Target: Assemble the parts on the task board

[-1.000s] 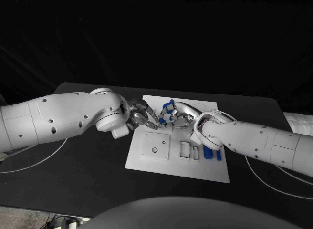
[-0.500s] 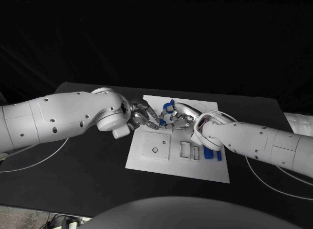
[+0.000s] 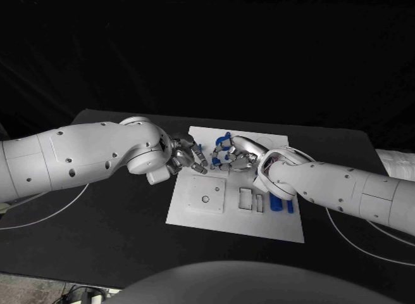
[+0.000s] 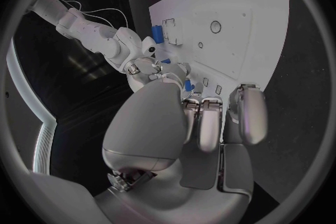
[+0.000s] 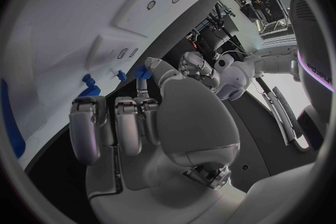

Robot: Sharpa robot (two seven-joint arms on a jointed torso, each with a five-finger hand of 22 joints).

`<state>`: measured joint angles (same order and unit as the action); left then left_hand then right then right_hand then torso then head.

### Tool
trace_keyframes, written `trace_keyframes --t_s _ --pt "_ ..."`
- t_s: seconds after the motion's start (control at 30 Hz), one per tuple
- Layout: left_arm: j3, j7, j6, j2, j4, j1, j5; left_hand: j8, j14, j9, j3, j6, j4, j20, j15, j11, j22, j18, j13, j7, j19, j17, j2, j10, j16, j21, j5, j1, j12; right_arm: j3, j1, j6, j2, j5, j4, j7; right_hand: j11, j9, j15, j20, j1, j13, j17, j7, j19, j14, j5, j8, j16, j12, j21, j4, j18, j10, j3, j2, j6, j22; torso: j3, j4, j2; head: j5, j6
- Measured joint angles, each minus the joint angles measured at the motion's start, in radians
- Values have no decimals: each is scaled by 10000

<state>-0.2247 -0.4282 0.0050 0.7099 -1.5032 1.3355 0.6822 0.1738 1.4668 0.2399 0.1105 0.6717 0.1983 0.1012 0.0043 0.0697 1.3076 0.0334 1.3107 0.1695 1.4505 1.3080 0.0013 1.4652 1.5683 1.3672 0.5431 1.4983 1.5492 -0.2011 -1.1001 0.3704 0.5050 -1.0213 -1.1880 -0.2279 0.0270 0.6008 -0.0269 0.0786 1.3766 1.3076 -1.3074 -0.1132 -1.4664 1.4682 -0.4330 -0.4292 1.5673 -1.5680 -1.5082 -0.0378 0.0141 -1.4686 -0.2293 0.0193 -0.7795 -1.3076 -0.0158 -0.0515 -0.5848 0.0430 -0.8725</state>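
Note:
The white task board lies in the middle of the black table. My right hand hovers over the board's far end and pinches a small blue part; the same blue part sits at its thumb tip in the right wrist view. My left hand is just left of it, over the board's left edge, with fingers curled in and nothing in them. A gap separates the two hands. More blue parts lie at the board's right side. The right hand also shows in the left wrist view.
The board carries a raised square plate with two round holes and a smaller plate with narrow slots. Another blue part lies near its edge. Cables run over the table on both sides of the arms.
My left hand's fingers have drawn back from the right hand and curled in, opening a gap between the hands. The right hand keeps the blue part in the same place.

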Motion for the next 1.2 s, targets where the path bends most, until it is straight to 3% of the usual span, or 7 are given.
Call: trace_keyframes --t_s 0.2,0.43,0.73,1.2 --pt "0 -21 40 -170 85 -28 45 -15 -28 -151 -28 -99 -28 59 28 35 0 -2 0 81 1 -1 0 35 0 -2 48 0 -2 -1 2 40 -9 9 3 -37 37 0 0 74 0 0 0 -3 0 0 58 10 0 0 0 0 0 37 0 0 4 0 -4 -9 0 -9 0" --pt "0 -15 134 -313 175 -40 62 -63 -28 -276 -27 -219 -28 59 28 22 0 -8 0 -39 1 -2 0 22 0 -43 48 0 -2 -2 3 61 -19 13 -2 -50 37 -1 0 74 -42 0 0 -5 0 0 96 12 0 0 0 0 0 37 1 41 6 1 -4 -7 -7 -13 0" --pt "4 14 211 -354 251 -45 63 -249 -30 -657 16 -862 -127 -4 -187 -325 -1 -12 0 -467 -46 -3 0 -2 0 -43 48 -1 -2 1 3 61 -17 15 -12 -51 37 -4 2 74 -42 0 1 -17 0 -2 105 21 0 0 0 -26 0 37 28 42 18 2 1 -11 -10 -4 0" --pt "6 52 215 -359 264 -46 59 -296 7 -783 15 -1005 -181 -106 -296 -478 -2 -16 -3 -611 -17 -4 -2 6 0 -100 48 -2 -47 0 3 30 -2 15 -16 -12 36 -33 37 74 -42 0 -7 -26 0 -36 153 49 0 0 0 -25 1 37 28 42 28 3 0 -11 -2 -5 0"
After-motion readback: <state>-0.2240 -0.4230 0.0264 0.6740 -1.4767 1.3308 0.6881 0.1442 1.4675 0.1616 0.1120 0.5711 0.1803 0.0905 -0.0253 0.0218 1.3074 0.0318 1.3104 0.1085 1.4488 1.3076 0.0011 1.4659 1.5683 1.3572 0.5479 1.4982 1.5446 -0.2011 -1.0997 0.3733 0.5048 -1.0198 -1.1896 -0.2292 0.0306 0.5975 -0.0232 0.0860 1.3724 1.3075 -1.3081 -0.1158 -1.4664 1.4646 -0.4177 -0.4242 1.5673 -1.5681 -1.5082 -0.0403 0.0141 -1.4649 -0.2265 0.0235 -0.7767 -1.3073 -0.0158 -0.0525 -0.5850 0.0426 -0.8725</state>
